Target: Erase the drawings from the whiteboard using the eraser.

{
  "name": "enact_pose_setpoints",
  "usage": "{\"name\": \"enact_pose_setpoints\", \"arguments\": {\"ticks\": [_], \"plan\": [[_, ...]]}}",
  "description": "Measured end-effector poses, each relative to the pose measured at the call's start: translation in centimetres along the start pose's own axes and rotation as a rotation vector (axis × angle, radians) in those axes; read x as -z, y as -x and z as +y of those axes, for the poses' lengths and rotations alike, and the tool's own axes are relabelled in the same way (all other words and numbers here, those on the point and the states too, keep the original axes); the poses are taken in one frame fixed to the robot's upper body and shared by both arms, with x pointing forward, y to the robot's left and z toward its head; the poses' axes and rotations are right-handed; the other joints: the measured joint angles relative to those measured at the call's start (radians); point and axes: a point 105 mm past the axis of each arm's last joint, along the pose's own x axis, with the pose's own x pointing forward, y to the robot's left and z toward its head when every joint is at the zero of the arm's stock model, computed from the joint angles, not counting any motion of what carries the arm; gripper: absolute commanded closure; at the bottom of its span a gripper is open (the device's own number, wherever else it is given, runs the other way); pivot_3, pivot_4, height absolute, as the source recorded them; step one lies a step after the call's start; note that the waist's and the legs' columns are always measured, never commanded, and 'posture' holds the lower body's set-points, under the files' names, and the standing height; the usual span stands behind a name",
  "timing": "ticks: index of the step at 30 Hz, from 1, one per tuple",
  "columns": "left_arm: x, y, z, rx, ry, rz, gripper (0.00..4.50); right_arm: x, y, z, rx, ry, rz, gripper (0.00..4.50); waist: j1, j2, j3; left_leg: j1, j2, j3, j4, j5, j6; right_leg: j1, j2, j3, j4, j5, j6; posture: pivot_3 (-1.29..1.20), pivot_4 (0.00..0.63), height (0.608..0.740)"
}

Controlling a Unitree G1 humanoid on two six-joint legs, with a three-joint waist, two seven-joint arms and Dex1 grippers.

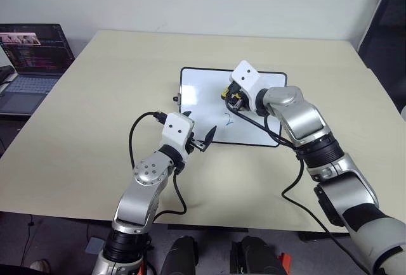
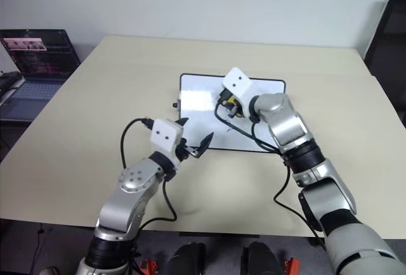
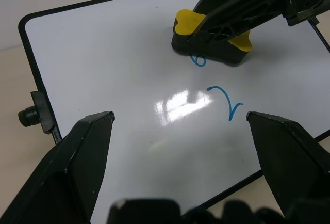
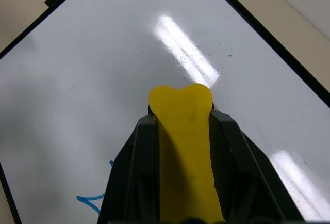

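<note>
The eraser (image 3: pixel 211 38), upper right of the left wrist view, sits on the whiteboard (image 3: pixel 103 69), pinched by the right gripper (image 3: pixel 221 28) over the "6" (image 3: pixel 198 60). The "2" (image 3: pixel 224 100) remains, mid-frame. Best press flat and sweep toward it. The left gripper (image 1: pixel 198 139) hovers spread, lower centre.
</note>
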Motion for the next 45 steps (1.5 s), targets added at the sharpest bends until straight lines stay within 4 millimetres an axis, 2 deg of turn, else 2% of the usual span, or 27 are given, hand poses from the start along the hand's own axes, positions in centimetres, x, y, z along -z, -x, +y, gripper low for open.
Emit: {"name": "enact_pose_setpoints", "arguments": {"ticks": [9, 14, 17, 22, 27, 34, 40, 45], "plan": [[0.0, 0.0, -0.1, 0.002, 0.002, -0.001, 0.00, -0.5, 0.1, -1.8, 0.069, 0.008, -0.014, 3.53, 0.000, 0.000, 0.000, 0.000, 0.000, 0.000, 0.000, 0.000, 0.000, 0.000, 0.000, 0.000, 0.000, 0.000, 0.000, 0.00, 0.150, 0.740], [-0.1, 0.1, -0.1, 0.002, 0.003, -0.004, 0.00, -0.5, 0.0, -1.7, 0.066, 0.014, -0.015, 3.53, 0.000, 0.000, 0.000, 0.000, 0.000, 0.000, 0.000, 0.000, 0.000, 0.000, 0.000, 0.000, 0.001, 0.000, 0.000, 0.00, 0.150, 0.740], [-0.2, 0.2, -0.2, 0.003, 0.002, -0.005, 0.00, -0.1, 0.0, -1.2, 0.045, 0.020, -0.012, 3.53, 0.000, 0.000, 0.000, 0.000, 0.000, 0.000, 0.000, 0.000, 0.000, 0.000, 0.000, 0.000, 0.001, 0.000, 0.000, 0.00, 0.150, 0.740], [-0.3, 0.3, -0.2, 0.002, 0.000, -0.004, 0.00, 1.2, -0.1, 0.8, -0.029, 0.063, 0.009, 3.53, 0.000, 0.000, -0.001, 0.002, 0.000, 0.000, 0.001, 0.000, 0.000, 0.002, 0.000, 0.000, 0.002, 0.000, 0.000, 0.00, 0.150, 0.740], [-0.1, 0.4, -0.2, -0.001, 0.002, 0.000, 0.00, 2.1, -0.1, 1.7, -0.062, 0.068, 0.027, 3.53, 0.000, 0.000, -0.001, 0.006, 0.000, 0.000, 0.003, 0.000, 0.000, 0.004, 0.000, 0.001, 0.006, 0.000, 0.000, 0.00, 0.150, 0.740], [-0.1, 0.5, -0.2, -0.002, 0.005, 0.001, 0.00, 2.5, -0.1, 1.9, -0.067, 0.066, 0.035, 3.53, 0.000, 0.000, -0.001, 0.008, 0.000, 0.001, 0.004, 0.000, 0.000, 0.006, 0.000, 0.001, 0.009, 0.000, 0.000, 0.00, 0.150, 0.740], [-0.2, 0.4, -0.4, 0.001, 0.010, -0.004, 0.00, 2.4, -0.4, 1.3, -0.054, 0.063, 0.036, 3.53, -0.001, 0.000, -0.001, 0.008, 0.000, 0.001, 0.008, 0.000, 0.000, 0.006, 0.000, 0.001, 0.013, 0.000, 0.000, 0.00, 0.150, 0.740], [-0.2, 0.3, -0.5, 0.006, 0.011, -0.006, 0.00, 1.8, -0.2, -1.3, 0.051, 0.029, 0.019, 3.53, 0.000, 0.000, 0.000, 0.008, 0.000, 0.001, 0.011, 0.000, 0.000, 0.006, 0.000, 0.001, 0.014, 0.000, 0.000, 0.00, 0.150, 0.740]]}}
